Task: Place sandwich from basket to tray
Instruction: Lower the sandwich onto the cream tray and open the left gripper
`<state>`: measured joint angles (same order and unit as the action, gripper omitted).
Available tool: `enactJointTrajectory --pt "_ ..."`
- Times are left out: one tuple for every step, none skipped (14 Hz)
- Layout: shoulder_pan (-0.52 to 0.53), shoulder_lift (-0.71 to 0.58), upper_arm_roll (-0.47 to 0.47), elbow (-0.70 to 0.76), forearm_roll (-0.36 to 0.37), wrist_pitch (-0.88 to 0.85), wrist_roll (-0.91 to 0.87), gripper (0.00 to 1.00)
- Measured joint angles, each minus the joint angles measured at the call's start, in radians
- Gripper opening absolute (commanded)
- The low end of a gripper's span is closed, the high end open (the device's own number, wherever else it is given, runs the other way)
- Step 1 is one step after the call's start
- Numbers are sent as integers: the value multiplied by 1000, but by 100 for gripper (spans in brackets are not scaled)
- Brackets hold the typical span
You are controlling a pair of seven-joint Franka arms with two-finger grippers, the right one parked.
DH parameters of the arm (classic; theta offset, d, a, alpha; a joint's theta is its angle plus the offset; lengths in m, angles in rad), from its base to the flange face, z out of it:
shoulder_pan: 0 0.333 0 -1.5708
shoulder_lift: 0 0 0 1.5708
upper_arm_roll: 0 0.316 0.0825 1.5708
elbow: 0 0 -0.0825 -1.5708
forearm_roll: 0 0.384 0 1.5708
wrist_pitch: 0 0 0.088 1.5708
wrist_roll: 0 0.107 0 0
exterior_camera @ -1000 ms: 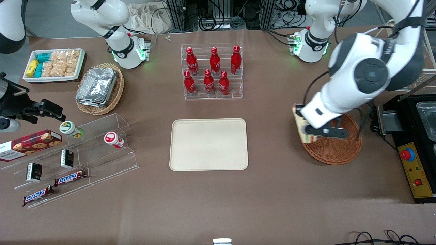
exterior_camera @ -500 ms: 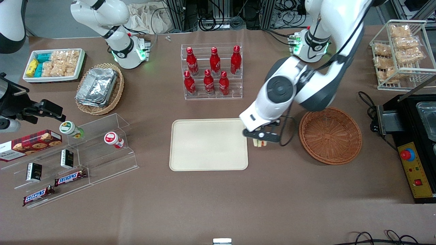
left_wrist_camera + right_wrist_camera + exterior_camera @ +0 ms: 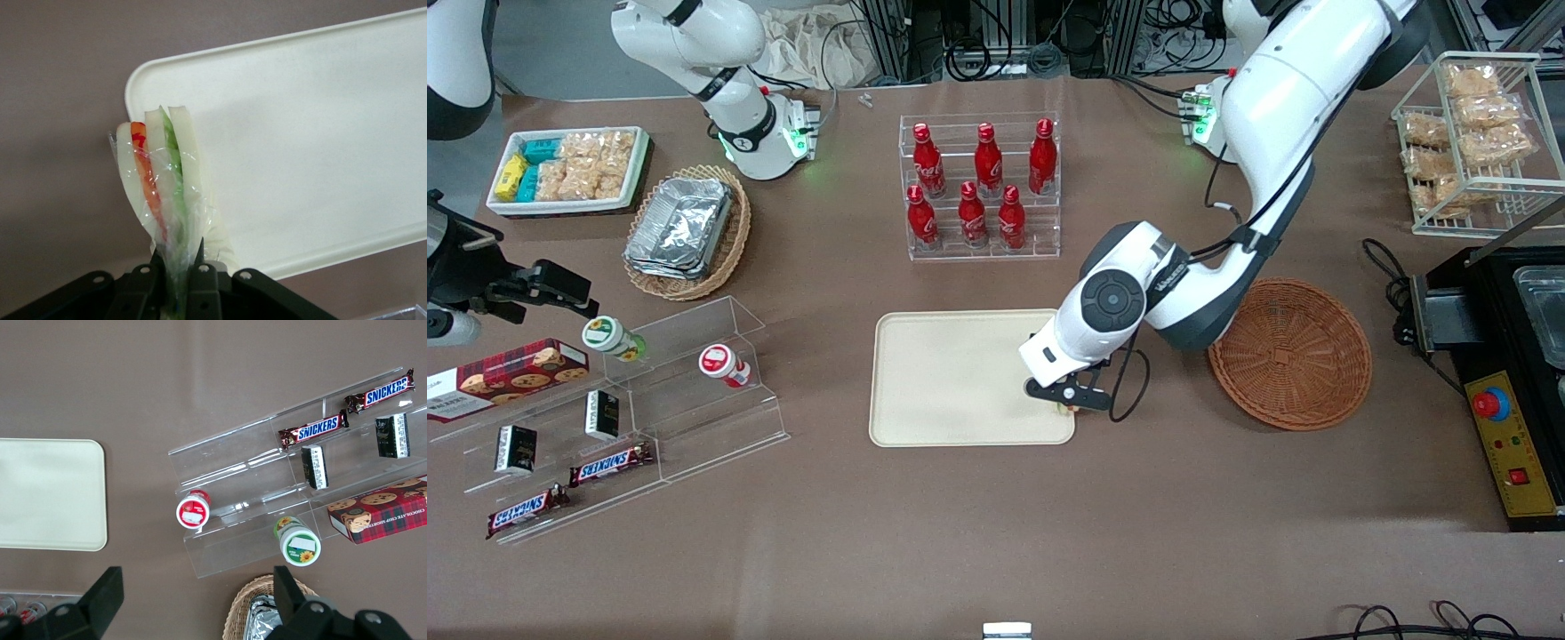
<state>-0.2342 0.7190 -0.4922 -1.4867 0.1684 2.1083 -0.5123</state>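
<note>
Brown matte covering is spread over the whole surface point(image 3: 978, 533), on which the goods are laid out; the tray point(image 3: 951, 378) lies at its middle, nearer to the front camera than the clear rack of red bottles point(image 3: 980, 185). The basket point(image 3: 1289, 354) sits beside the tray toward the working arm's end of the surface, apart from it, and nothing is seen inside it. The pincer point(image 3: 1069, 400) is held over the tray's corner nearest the basket and the front camera; it is closed on the sandwich point(image 3: 160, 193), which is gripped at its narrow end between the two black fingers point(image 3: 200, 283). In the wrist view the wedge is seen edge-on, with white bread slices, an orange-red layer and a green layer under crinkled clear wrap; its wide end is pointed away from the pincer, over the rounded corner of the tray. Whether the sandwich touches the tray cannot be told; in the front view only a small patch of it point(image 3: 1064, 409) is seen under the pincer, at the tray's rim. Toward the parked arm's end a stepped clear stand point(image 3: 631, 418) is set, carrying chocolate bars point(image 3: 609, 462), two small round-lidded cups point(image 3: 725, 364) and a red box of cookies point(image 3: 503, 378); a lighter basket with foil trays point(image 3: 687, 229) is placed farther from the front camera than that stand.
</note>
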Motion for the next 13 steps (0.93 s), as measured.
enactJointTrajectory --pt "-4 25 0 0 1 24 0 0" --pt "-7 47 1 2 3 45 0 0" --pt "-9 64 1 4 3 59 0 0" --pt "-9 74 1 7 4 62 0 6" --pt "-9 79 1 9 4 62 0 51" --pt "-9 81 1 11 4 62 -1 100" --pt "-9 81 1 14 4 62 -9 100" --pt "-9 81 1 19 4 62 -31 100" --pt "-9 80 1 28 4 62 -57 100" --pt "-9 74 1 36 5 57 -74 100" --pt "-8 65 1 43 5 41 -84 100" --pt "-5 49 2 52 6 9 -89 100" --pt "3 27 3 58 7 -28 -89 100"
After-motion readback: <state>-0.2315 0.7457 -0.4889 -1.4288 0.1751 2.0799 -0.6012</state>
